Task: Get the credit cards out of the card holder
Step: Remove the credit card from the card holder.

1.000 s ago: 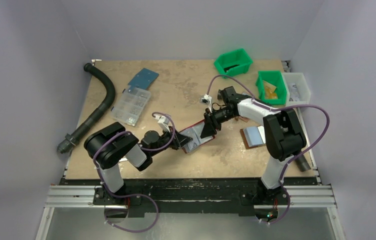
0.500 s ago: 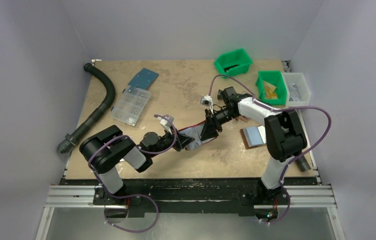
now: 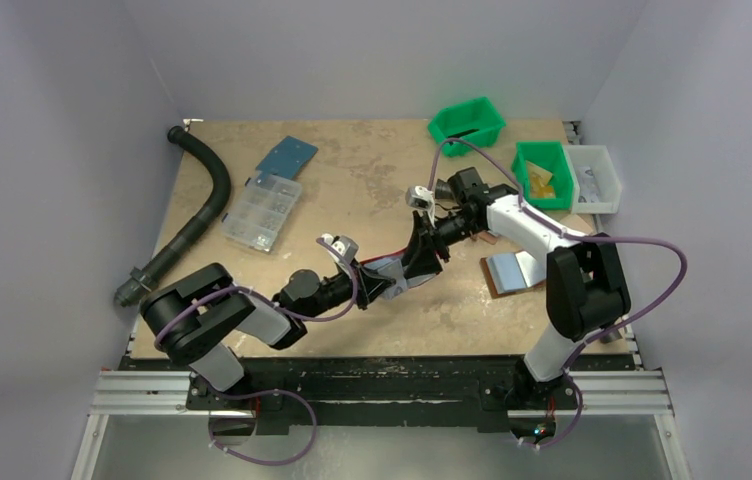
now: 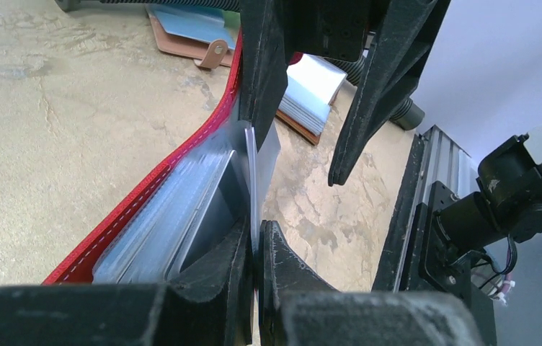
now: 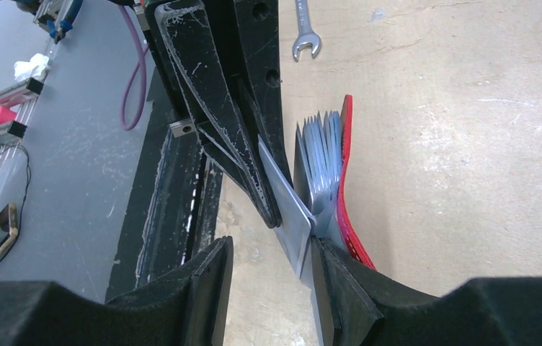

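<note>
table (image 3: 352, 170): both arms bent inward at card holder (image 4: 167, 198); l gripper (image 4: 257, 245) pinches card (image 4: 267, 155), r gripper (image 5: 272, 252) fingers apart.

Card holder (image 4: 160, 223): bright red outer edge with a row of pale stitching; inner pockets glossy pale blue-grey.
Credit card (image 5: 290, 216): plain pale blue-grey.
Left gripper (image 4: 255, 249), right gripper (image 5: 272, 252): matt black, with whitish scuffs on the finger edges.
Table (image 3: 352, 170): tan, mottled with paler patches.
Far bin (image 3: 466, 122), near bin (image 3: 542, 160): bright green; the near one holds yellow-orange bits (image 3: 537, 186).
Side bin (image 3: 592, 178): white.
Hose (image 3: 220, 190): black, ribbed.
Organiser box (image 3: 263, 211): clear.
Flat panel (image 3: 286, 156): blue.
Folder (image 3: 508, 272): brown rim, pale blue inside.
Cable (image 5: 140, 65): purple.
Spanner (image 5: 304, 32): silver.
</note>
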{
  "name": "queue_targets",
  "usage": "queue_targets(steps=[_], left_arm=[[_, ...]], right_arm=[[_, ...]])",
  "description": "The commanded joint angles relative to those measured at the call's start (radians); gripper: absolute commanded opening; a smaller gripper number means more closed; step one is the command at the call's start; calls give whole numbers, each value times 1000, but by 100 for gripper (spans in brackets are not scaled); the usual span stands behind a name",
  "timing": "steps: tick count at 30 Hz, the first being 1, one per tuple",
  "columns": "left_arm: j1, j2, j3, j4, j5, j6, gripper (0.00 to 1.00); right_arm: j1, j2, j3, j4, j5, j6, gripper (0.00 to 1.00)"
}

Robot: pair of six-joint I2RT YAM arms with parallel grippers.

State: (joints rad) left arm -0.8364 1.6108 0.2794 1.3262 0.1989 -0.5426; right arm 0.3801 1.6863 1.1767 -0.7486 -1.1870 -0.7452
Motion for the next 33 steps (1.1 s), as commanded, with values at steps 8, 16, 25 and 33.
queue_targets(steps=[8, 16, 25, 33], left_arm=[[-47, -85, -2, 78, -23, 130, 0], [-65, -95, 10, 81, -29, 139, 0], [-75, -107, 20, 82, -40, 138, 0], [-81, -121, 26, 83, -55, 135, 0]], right_arm=[[6, -15, 19, -230, -115, -356, 52], [17, 0, 27, -244, -109, -370, 51], [33, -84, -71, 99, 2, -16, 52], [77, -56, -53, 52, -10, -59, 51]])
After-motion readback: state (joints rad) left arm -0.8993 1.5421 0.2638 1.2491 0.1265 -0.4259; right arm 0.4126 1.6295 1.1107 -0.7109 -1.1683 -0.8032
